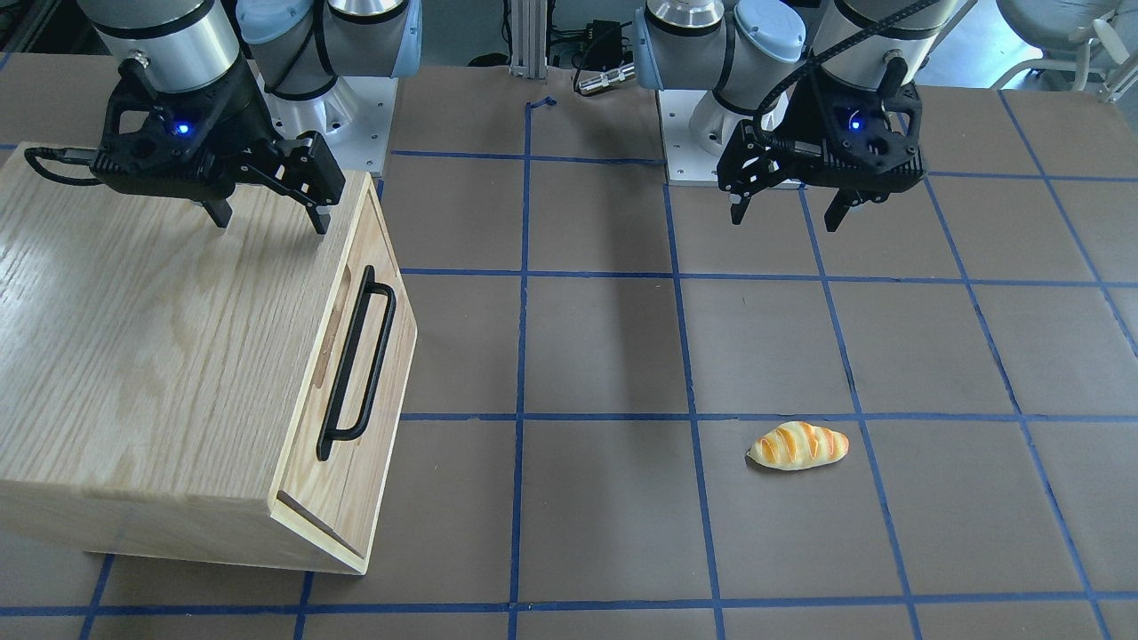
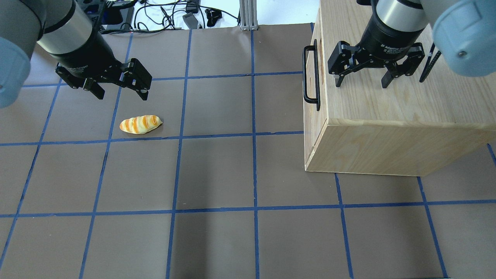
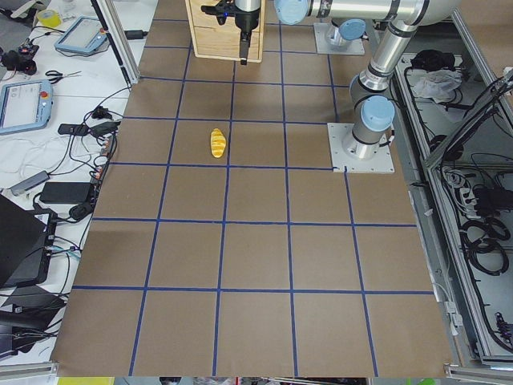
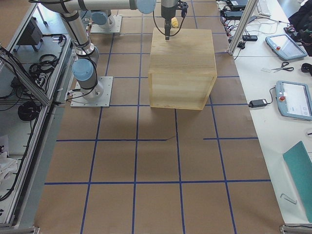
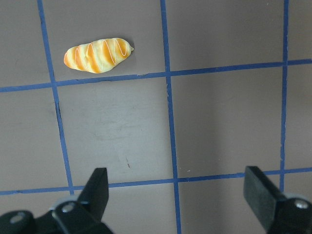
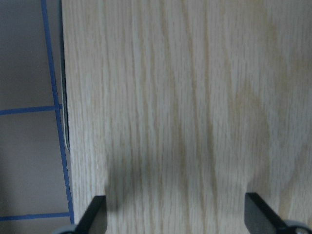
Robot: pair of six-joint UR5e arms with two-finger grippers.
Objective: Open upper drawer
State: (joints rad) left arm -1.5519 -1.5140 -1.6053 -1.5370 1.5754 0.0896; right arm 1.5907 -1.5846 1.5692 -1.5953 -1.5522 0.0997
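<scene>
The upper drawer's light-wood front point(image 1: 397, 342) faces the table's middle and carries a long black bar handle point(image 1: 358, 360), with an oval notch beside it. The front looks flush with the oak cabinet point(image 1: 160, 356). The handle also shows in the overhead view point(image 2: 310, 73). My right gripper point(image 1: 268, 220) is open and empty, hovering over the cabinet's top near its front edge point(image 2: 362, 82); its wrist view point(image 6: 175, 214) shows mostly the wood top. My left gripper point(image 2: 123, 94) is open and empty, above the table, far from the cabinet point(image 1: 786, 219).
A toy bread loaf point(image 2: 140, 124) lies on the brown table under and just in front of my left gripper, also in its wrist view point(image 5: 97, 55). Blue tape lines grid the table point(image 2: 252, 174). Cables and an aluminium post point(image 2: 245, 13) stand at the far edge.
</scene>
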